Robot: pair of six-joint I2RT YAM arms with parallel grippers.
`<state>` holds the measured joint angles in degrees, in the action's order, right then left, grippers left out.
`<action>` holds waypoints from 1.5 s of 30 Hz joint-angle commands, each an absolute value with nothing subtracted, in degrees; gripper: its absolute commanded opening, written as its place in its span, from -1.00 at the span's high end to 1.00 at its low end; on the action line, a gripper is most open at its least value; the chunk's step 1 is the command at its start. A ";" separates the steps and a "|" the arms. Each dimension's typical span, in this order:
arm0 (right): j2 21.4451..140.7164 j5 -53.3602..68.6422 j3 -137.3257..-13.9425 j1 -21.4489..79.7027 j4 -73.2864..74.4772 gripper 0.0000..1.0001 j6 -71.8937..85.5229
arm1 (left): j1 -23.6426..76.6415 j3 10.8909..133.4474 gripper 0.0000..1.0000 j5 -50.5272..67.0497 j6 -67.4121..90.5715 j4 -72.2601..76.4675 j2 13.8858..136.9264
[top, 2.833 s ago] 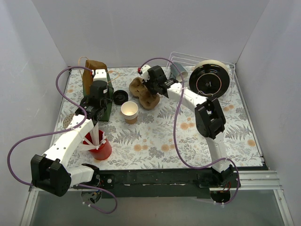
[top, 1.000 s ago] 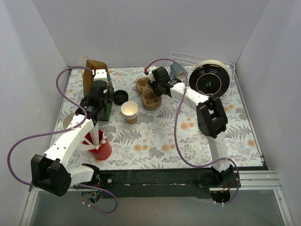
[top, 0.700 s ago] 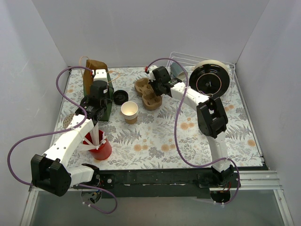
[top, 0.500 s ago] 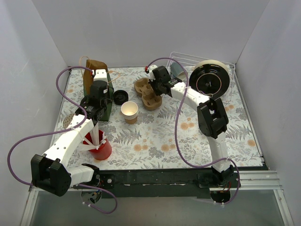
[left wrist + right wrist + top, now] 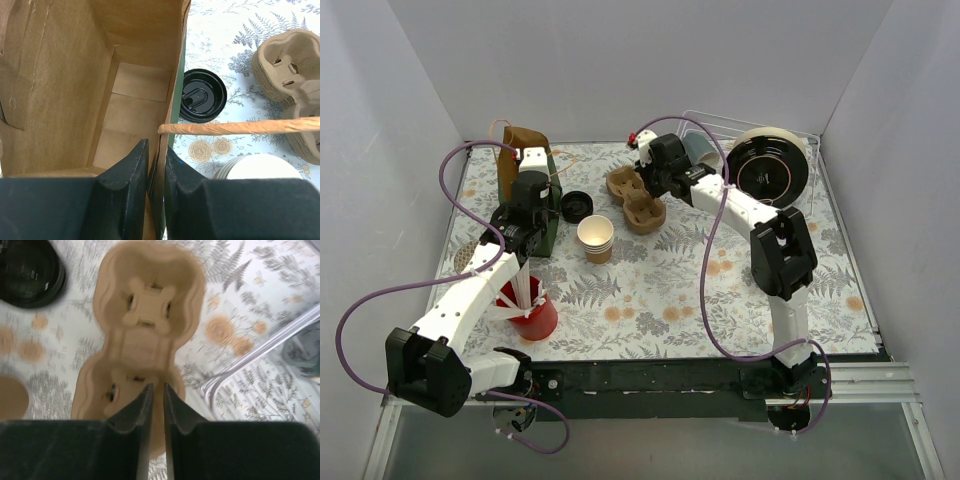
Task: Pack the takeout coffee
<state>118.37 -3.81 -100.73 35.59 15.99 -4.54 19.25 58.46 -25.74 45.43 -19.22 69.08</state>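
Pinches the paper bag [image 5: 65, 75] at its rim with the left gripper [image 5: 155, 150]. Hangs the right gripper [image 5: 156, 390], jaws all but closed on nothing, over the pulp cup carrier [image 5: 150, 315], in line with its long axis. Puts the lidless paper cup [image 5: 596, 238] and black lid [image 5: 576, 206] left of that gripper, past the carrier, nearer the busy left arm. Shows narrower right jaws than a second ago and a wrist drawn back, with the cup unmoved.
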 commanded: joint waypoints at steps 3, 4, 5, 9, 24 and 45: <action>108.39 14.12 -87.38 35.77 6.96 0.32 -14.75 | 19.16 56.95 0.70 -25.49 45.97 -21.71 69.52; 107.41 19.28 -85.71 35.68 5.99 0.25 -16.51 | 19.16 56.87 0.70 -25.49 46.05 -21.71 69.35; 105.84 21.16 -82.56 35.60 5.37 0.21 -20.18 | 19.07 56.69 0.70 -25.58 46.05 -21.62 69.35; 104.15 25.31 -79.55 35.68 5.80 0.01 -26.70 | 19.07 56.25 0.70 -25.49 46.23 -21.62 68.64; 106.43 33.04 -78.75 33.05 13.62 -0.18 -57.29 | 19.16 56.34 0.70 -24.70 45.97 -21.45 68.29; 108.46 39.99 -76.29 28.83 12.40 -0.08 -73.04 | 19.07 56.16 0.70 -23.64 45.70 -21.36 69.08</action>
